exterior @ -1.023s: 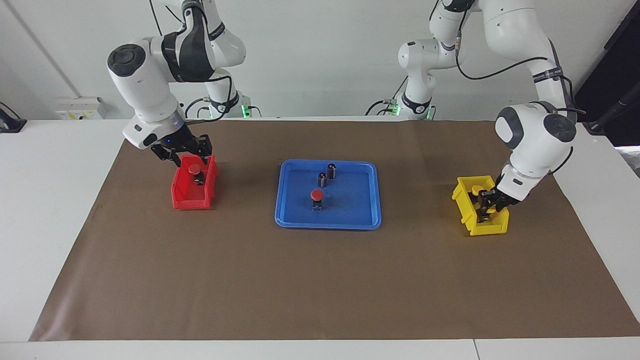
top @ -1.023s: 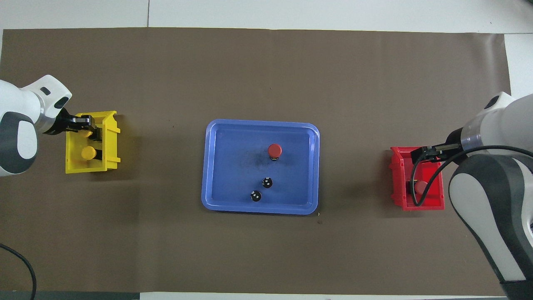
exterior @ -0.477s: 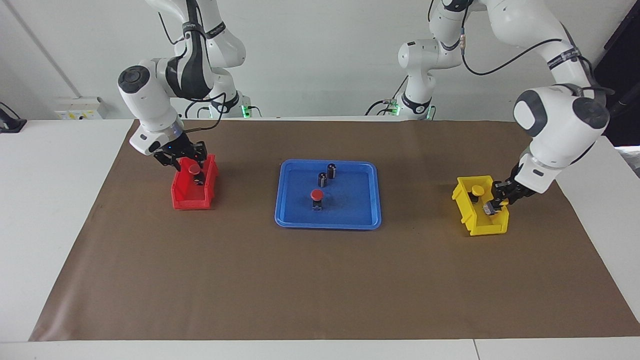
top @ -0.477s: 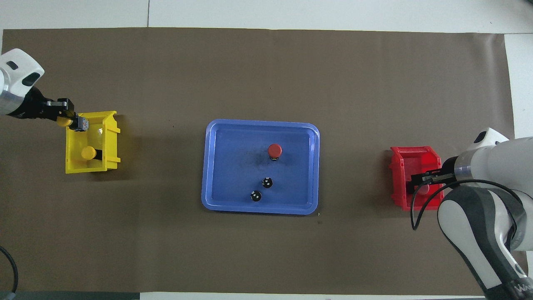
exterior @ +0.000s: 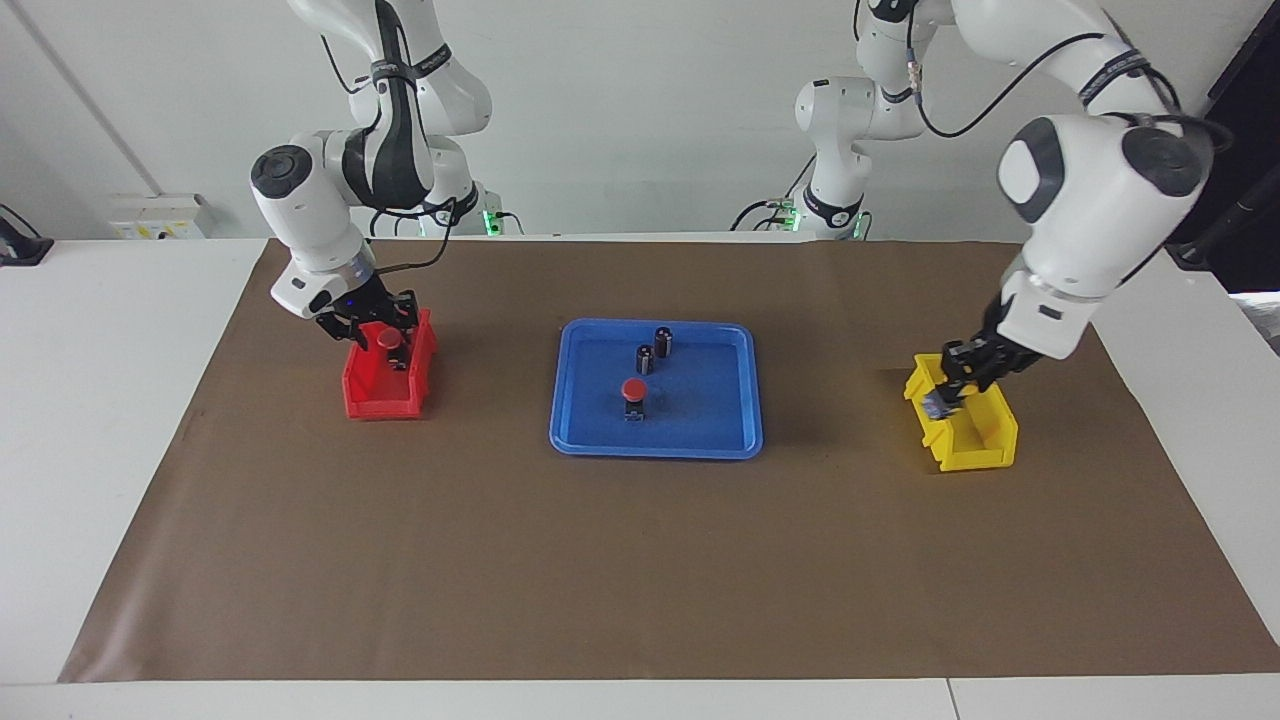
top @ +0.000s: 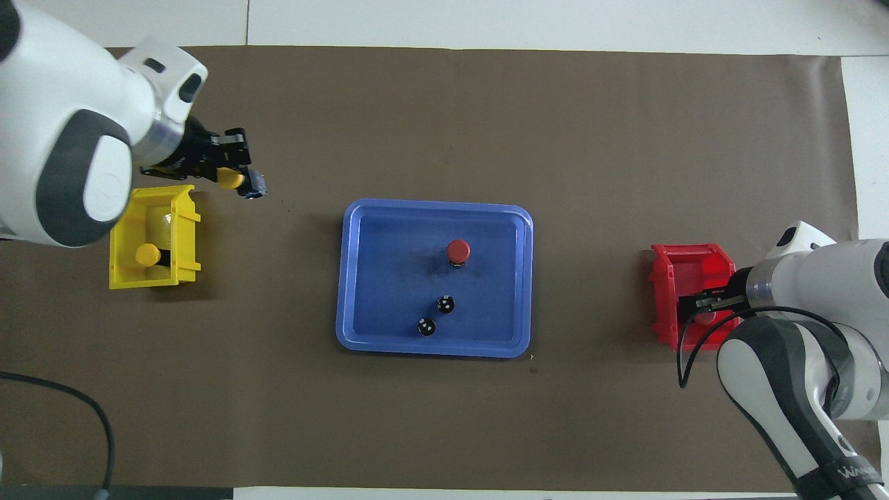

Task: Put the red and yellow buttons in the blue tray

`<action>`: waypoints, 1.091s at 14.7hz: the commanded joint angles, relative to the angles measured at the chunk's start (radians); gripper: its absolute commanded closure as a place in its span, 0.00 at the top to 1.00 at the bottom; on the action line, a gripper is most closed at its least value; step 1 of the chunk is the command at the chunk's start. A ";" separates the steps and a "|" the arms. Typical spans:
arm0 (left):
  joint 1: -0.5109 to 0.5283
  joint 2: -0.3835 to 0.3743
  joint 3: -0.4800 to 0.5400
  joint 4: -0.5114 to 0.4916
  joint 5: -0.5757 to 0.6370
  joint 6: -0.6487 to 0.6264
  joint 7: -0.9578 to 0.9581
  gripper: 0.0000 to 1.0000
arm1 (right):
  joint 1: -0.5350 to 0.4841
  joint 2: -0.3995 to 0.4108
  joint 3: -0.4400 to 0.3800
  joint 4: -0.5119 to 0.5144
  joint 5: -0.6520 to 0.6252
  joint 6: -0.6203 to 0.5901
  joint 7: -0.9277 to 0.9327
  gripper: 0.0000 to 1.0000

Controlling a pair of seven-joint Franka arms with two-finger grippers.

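Observation:
The blue tray (exterior: 655,446) (top: 389,278) lies mid-table with one red button (exterior: 633,389) (top: 458,249) standing in it. My left gripper (exterior: 948,392) (top: 236,176) is shut on a yellow button (top: 226,180) and hangs over the yellow bin's (exterior: 975,442) (top: 121,236) corner that points at the tray. A second yellow button (top: 146,255) stays in that bin. My right gripper (exterior: 383,330) (top: 700,307) is down in the red bin (exterior: 385,392) (top: 670,278), right at a red button (exterior: 387,341) there.
Two dark capless cylinders (exterior: 664,340) (top: 446,303) stand in the tray's half nearer the robots. A brown mat (exterior: 640,560) covers the table. The red bin sits toward the right arm's end, the yellow bin toward the left arm's end.
My left gripper has lifted out of the yellow bin with a yellow button and swung toward the tray. My right gripper has settled lower in the red bin at the red button.

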 commanded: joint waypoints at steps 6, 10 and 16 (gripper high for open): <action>-0.256 0.082 0.019 -0.070 -0.023 0.157 -0.184 0.01 | -0.030 0.006 0.012 -0.031 0.002 0.051 -0.038 0.64; -0.299 0.140 0.020 -0.062 -0.022 0.203 -0.222 0.01 | -0.035 0.000 0.012 -0.045 0.002 0.049 -0.048 0.63; -0.314 0.159 0.019 -0.071 -0.022 0.200 -0.238 0.15 | -0.050 -0.009 0.012 -0.065 0.002 0.049 -0.054 0.63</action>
